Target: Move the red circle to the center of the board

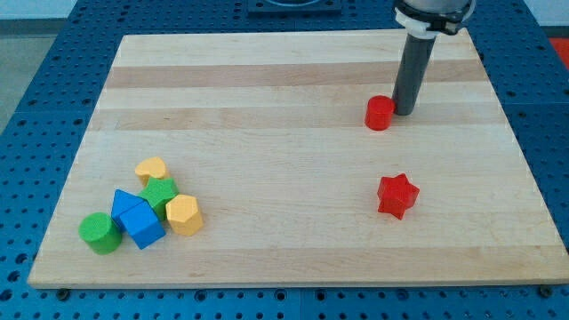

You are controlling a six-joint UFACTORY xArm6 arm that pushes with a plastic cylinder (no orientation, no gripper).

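Note:
The red circle (380,113) is a short red cylinder on the wooden board (293,160), in the upper right part of the view. My tip (404,112) is the lower end of a dark rod that comes down from the view's top. It stands right beside the red circle, at its right edge, touching or nearly touching it.
A red star (396,196) lies below the red circle. At the view's lower left is a cluster: yellow heart (152,169), green star-like block (160,193), yellow hexagon (184,215), two blue blocks (135,218), green cylinder (99,232).

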